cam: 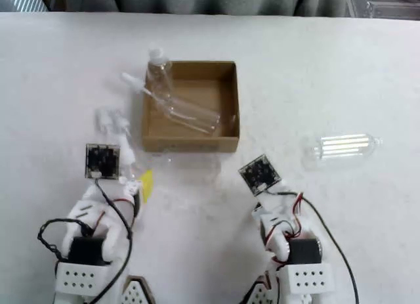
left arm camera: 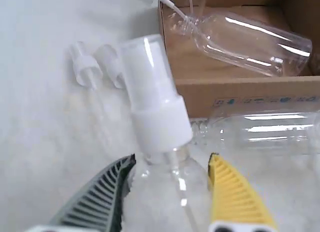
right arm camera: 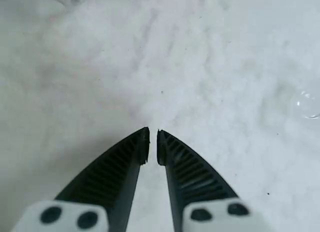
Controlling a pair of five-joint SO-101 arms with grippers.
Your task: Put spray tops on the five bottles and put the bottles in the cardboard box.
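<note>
My left gripper (left arm camera: 172,164) is shut on a clear bottle (left arm camera: 165,192) that carries a white spray top (left arm camera: 155,111); its grey and yellow fingers press the bottle's shoulders. It sits just in front of the cardboard box's (cam: 190,141) left corner. One clear bottle (cam: 189,113) lies inside the box, and another (cam: 158,71) with a top stands at its far left corner. A further bottle (left arm camera: 270,132) lies on the table against the box front. Off to the right lies a bare bottle (cam: 344,146). My right gripper (right arm camera: 152,139) is shut on nothing, low over bare table.
Two loose spray tops (left arm camera: 82,66) (left arm camera: 111,65) lie left of the box. A spray top with a long tube (cam: 134,83) rests by the box's far left corner. The right arm (cam: 282,218) stands near the front edge. The table's back edge runs along the top.
</note>
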